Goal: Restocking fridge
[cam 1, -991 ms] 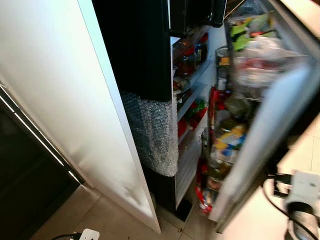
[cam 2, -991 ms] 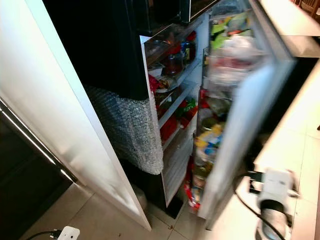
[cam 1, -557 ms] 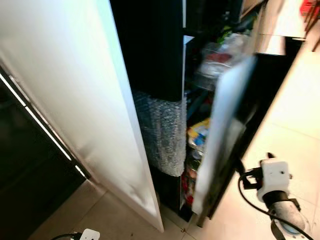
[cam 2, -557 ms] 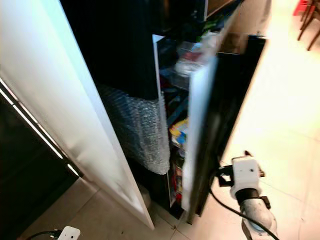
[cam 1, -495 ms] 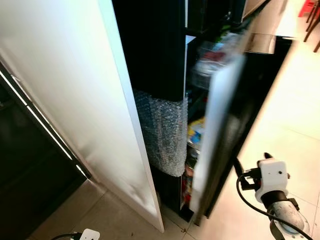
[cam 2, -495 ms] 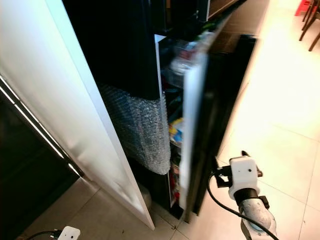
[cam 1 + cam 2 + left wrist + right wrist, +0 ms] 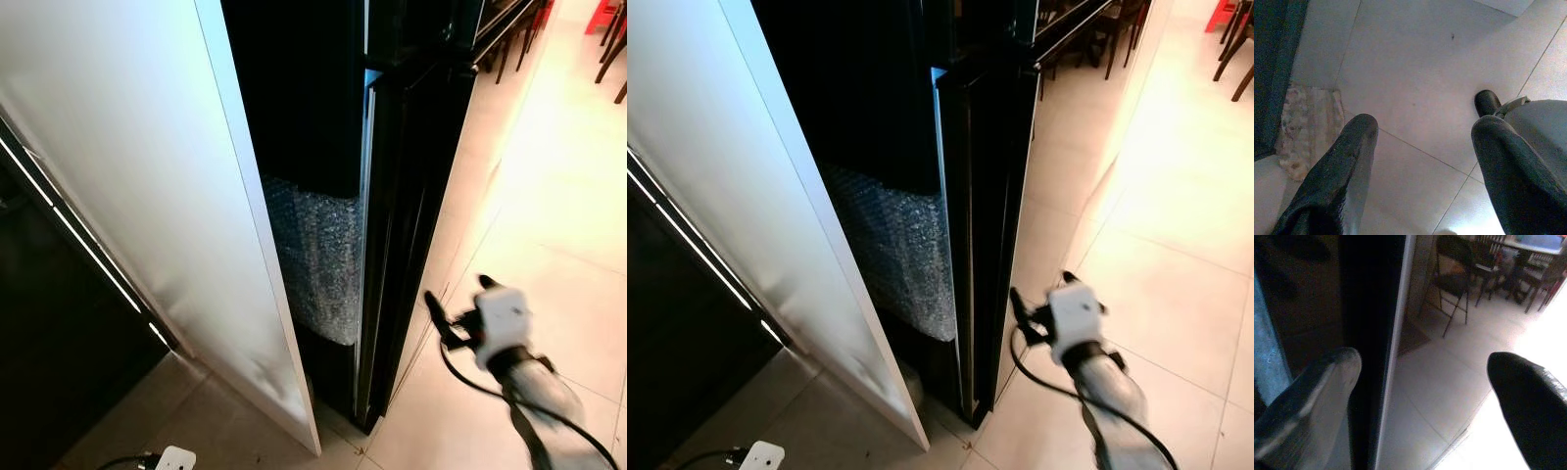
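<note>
Fridge (image 7: 323, 117): black door (image 7: 411, 196) nearly shut. Right gripper (image 7: 1425, 382) spread, empty, near door edge. Left gripper (image 7: 1422, 147) spread, empty, above floor (image 7: 1415, 73).

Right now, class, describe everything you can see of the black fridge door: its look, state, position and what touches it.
The fridge door is tall, narrow and glossy black, with a pale strip along its inner edge. It stands upright and looks shut or all but shut against the dark cabinet, with no shelves showing. Bubble wrap covers part of the cabinet side beside it, next to a white panel. The right gripper hovers near its lower half, jaws open, apparently not touching.
</note>
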Robot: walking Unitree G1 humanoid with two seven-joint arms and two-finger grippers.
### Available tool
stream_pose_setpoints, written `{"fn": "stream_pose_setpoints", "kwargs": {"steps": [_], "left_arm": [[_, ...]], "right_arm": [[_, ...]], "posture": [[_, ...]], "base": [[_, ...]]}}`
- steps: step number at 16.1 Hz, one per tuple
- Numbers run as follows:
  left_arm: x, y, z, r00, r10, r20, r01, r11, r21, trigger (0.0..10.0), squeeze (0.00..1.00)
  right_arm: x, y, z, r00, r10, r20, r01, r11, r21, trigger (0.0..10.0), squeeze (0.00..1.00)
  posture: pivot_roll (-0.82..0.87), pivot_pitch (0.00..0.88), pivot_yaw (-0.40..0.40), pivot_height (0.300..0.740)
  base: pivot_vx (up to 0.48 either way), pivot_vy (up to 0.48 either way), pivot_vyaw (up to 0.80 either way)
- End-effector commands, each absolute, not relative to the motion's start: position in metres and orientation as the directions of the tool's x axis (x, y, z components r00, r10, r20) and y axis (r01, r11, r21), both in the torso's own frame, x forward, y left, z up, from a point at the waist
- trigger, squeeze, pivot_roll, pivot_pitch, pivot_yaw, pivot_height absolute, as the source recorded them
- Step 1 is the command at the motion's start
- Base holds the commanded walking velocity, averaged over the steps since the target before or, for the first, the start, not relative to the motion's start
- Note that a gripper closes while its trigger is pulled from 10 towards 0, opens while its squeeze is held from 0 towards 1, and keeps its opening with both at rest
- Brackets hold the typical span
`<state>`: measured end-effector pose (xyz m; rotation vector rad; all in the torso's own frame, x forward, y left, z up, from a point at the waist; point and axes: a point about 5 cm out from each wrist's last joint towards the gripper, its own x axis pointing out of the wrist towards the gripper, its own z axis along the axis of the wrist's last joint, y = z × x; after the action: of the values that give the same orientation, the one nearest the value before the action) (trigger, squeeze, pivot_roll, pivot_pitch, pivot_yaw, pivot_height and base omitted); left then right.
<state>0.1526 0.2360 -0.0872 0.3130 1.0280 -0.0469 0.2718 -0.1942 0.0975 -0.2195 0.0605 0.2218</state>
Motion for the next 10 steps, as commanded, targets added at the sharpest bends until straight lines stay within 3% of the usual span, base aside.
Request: {"fn": "stream_pose_setpoints", "kwargs": {"steps": [1, 5, 6, 8, 10], "left_arm": [[0.150, 0.240, -0.087, 0.515, 0.121, -0.849, 0.184, 0.951, 0.247, 10.0, 0.00], [0.149, 0.239, -0.088, 0.513, 0.109, -0.852, 0.186, 0.954, 0.235, 10.0, 0.00], [0.149, 0.240, -0.087, 0.518, 0.124, -0.846, 0.162, 0.957, 0.239, 10.0, 0.00], [0.149, 0.240, -0.088, 0.517, 0.124, -0.847, 0.163, 0.957, 0.240, 10.0, 0.00], [0.149, 0.240, -0.088, 0.512, 0.120, -0.850, 0.175, 0.955, 0.240, 10.0, 0.00]], "right_arm": [[0.283, -0.181, 0.098, 0.958, 0.277, -0.078, -0.288, 0.935, -0.207, 10.0, 0.00], [0.297, -0.181, 0.100, 0.965, 0.249, -0.084, -0.259, 0.955, -0.142, 10.0, 0.00], [0.297, -0.207, 0.095, 0.993, 0.031, -0.111, -0.047, 0.989, -0.142, 10.0, 0.00], [0.280, -0.247, 0.077, 0.963, -0.209, -0.169, 0.190, 0.974, -0.119, 10.0, 0.00], [0.262, -0.274, 0.056, 0.901, -0.347, -0.260, 0.348, 0.937, -0.045, 10.0, 0.00]], "posture": [[-0.08, 0.026, 0.069, 0.740], [-0.07, 0.028, 0.063, 0.740], [-0.06, 0.030, 0.057, 0.740], [-0.07, 0.036, 0.055, 0.740], [-0.07, 0.035, 0.055, 0.740]], "base": [[0.000, 0.000, 0.00], [0.000, 0.000, 0.00], [0.000, 0.000, 0.00], [0.000, 0.000, 0.00], [0.000, 0.000, 0.00]]}}
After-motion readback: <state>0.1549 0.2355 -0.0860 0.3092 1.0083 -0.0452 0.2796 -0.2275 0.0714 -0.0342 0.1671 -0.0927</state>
